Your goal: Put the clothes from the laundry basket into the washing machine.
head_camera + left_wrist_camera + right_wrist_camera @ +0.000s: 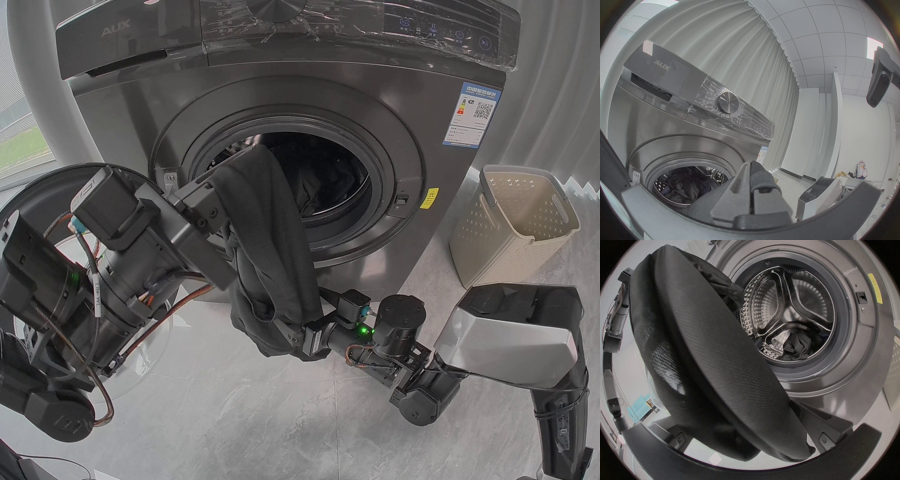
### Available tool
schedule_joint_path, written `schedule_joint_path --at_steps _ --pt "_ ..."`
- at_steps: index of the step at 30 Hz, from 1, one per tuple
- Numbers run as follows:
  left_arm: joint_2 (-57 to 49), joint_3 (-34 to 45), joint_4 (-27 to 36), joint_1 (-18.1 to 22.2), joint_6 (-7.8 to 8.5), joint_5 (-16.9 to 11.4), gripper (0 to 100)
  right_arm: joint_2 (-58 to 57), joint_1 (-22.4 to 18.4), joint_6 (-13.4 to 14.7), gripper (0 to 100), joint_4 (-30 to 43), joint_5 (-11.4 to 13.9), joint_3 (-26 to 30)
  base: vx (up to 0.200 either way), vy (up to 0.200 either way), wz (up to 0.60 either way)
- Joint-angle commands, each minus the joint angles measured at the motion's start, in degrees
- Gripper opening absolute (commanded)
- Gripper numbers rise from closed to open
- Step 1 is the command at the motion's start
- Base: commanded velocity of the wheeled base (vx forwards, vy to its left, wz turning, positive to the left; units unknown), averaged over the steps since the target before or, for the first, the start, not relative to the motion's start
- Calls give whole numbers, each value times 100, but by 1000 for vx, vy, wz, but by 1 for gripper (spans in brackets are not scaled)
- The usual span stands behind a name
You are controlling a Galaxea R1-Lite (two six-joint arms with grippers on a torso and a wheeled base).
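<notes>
A dark garment (275,237) hung stretched between the robot's two arms in front of the one washing machine (387,94), which took up the upper half of the head view, its round door (44,187) swung open at the left edge. The left end effector (752,184), left of centre at the mouth of the drum, was clamped narrow on the upper end of the cloth, a fold pinched between its fingers (734,190). The right end effector (299,337), just below centre, was buried in the bunched lower end of the same garment; its fingers were open, not yet gripping the cloth. The garment's top was held up in front of the opening, while most of it hung lower, above the grey floor (250,412).

The step in hand appeared to be loading this piece. The next move would likely call for closing the right end effector on the lower bunch and carrying it up and through the opening, then letting go once the cloth was past the rim, so that nothing trailed out over the door seal.

By count: one washing machine, one beige laundry basket (519,231) standing at the right of the frame, beside the machine, one garment in hand, two end effectors. A heap of dark clothes (797,346) lay in the bottom of the drum; how many pieces it held could not be made out.
</notes>
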Motion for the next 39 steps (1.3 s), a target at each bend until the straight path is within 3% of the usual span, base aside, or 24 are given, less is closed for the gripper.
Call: schedule_joint_path --at_steps 1,7,12,13,16,19,26,32,39 --pt "-58 -14 -2 -47 -2 -4 0 389 -86 -33 100 5 16 -392 0 0 0" --pt "-102 -14 -2 -47 -11 -13 0 591 -121 -16 100 5 -1 -902 0 0 0" --pt "-58 3 -2 15 -11 -4 0 520 -130 11 100 -30 -71 -1016 0 0 0" --pt "-49 3 7 32 -11 5 0 503 -130 20 0 -38 -89 -999 0 0 0" --pt "-23 3 16 155 -11 31 0 389 -148 46 0 -56 -98 -902 0 0 0" --pt "56 21 86 524 -19 57 0 -86 -306 37 0 -65 -71 -383 0 0 0" --pt "232 293 438 929 -19 93 0 -1237 -508 55 0 -65 -63 425 0 0 0" --pt "856 794 376 1245 7 75 0 -2011 -517 46 0 -56 -107 531 0 0 0" --pt "1383 1216 350 1289 51 84 0 -2292 -402 187 0 -56 -194 698 0 0 0"
